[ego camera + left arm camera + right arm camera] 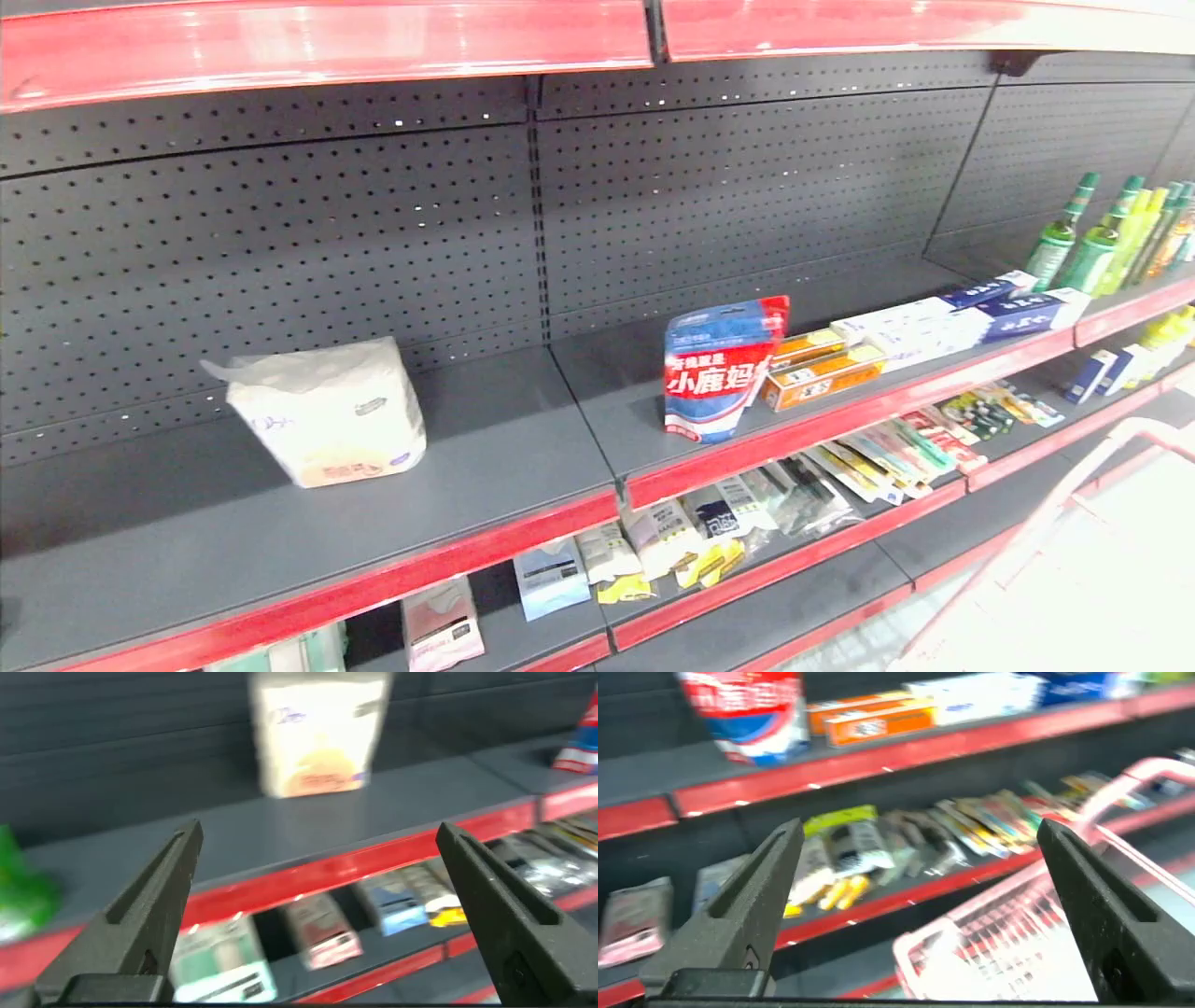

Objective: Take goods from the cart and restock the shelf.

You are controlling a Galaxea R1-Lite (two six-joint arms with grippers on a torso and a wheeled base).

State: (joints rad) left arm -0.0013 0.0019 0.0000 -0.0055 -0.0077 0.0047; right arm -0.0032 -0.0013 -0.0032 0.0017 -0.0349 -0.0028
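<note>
Left gripper (318, 831) and right gripper (920, 826) are hanging spread and empty, facing the shelf (523, 448).
The cart (1139, 431) is standing off the shelf's right end, and a tissue pack (327, 411) is sitting on the shelf. A fetch seems due, calling for reaching into the cart.

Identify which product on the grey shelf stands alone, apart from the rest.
The white tissue pack, alone on the left bay; the red-and-blue pouch and orange boxes sit together farther right.
</note>
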